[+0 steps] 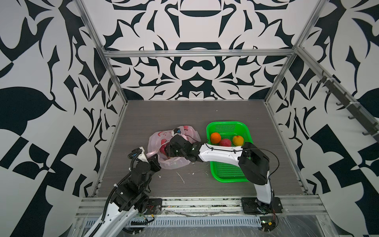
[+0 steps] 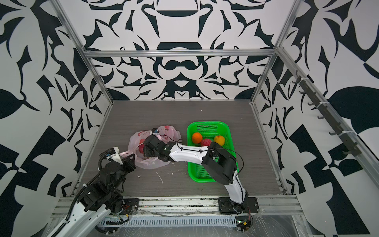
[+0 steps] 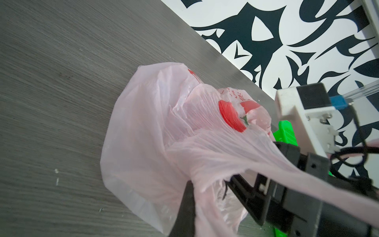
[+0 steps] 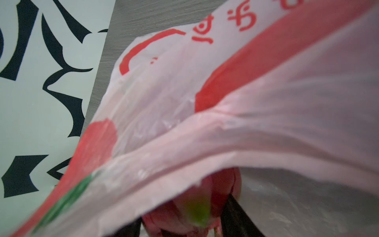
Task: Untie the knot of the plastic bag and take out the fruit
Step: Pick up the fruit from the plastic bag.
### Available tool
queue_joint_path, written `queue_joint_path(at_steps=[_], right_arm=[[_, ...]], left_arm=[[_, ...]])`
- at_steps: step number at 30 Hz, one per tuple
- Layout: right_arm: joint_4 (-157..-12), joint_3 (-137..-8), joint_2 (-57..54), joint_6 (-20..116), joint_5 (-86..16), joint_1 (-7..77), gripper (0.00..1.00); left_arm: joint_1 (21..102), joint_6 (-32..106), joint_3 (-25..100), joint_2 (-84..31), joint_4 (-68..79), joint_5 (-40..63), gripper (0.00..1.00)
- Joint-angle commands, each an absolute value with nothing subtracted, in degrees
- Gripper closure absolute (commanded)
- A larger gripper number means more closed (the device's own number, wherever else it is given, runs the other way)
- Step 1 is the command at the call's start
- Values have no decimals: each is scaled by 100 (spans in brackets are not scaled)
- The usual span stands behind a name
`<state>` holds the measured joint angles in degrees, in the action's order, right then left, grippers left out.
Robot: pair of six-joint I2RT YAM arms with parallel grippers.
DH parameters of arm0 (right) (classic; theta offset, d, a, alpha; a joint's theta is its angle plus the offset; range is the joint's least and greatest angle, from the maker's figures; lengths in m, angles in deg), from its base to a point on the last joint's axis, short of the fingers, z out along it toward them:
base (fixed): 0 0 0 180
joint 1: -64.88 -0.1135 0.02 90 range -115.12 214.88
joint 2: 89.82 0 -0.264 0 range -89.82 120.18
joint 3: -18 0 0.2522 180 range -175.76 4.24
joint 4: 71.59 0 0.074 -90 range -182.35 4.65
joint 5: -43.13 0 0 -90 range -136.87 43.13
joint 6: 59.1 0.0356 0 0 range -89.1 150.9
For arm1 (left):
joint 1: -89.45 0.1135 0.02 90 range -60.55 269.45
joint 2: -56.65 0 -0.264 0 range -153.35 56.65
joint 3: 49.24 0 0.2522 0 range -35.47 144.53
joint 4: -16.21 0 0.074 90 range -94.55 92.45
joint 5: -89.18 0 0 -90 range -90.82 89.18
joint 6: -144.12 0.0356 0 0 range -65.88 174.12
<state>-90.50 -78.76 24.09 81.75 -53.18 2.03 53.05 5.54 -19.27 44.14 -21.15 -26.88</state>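
The plastic bag's handle (image 1: 150,154) stretches toward the left end effector (image 1: 155,158).

Illegible red characters (image 4: 243,19) on the plastic bag (image 4: 266,127)

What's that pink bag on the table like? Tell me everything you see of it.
The plastic bag is thin, translucent pale-pink film, crinkled, with red and green print. It lies slumped on the grey table, left of the green basket, mouth open. The left gripper pinches one handle taut; the right gripper reaches inside, jaws either side of a dragon fruit.
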Motion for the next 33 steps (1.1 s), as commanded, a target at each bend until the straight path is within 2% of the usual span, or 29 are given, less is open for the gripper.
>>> queue_joint_path(at_steps=[1, 28, 33], right_arm=[[-9236, -7806, 1941, 7856, -5476, 149, 73], [-9731, -7217, 657, 6934, -5739, -74, 75], [-9559, -7162, 502, 6818, -6157, -87, 75]], left_arm=[[5288, 626, -1970, 4277, -1733, -2876, 100], [5293, 1217, -1276, 2577, -215, -3133, 100], [5289, 1209, -1190, 2529, -305, -2950, 100]])
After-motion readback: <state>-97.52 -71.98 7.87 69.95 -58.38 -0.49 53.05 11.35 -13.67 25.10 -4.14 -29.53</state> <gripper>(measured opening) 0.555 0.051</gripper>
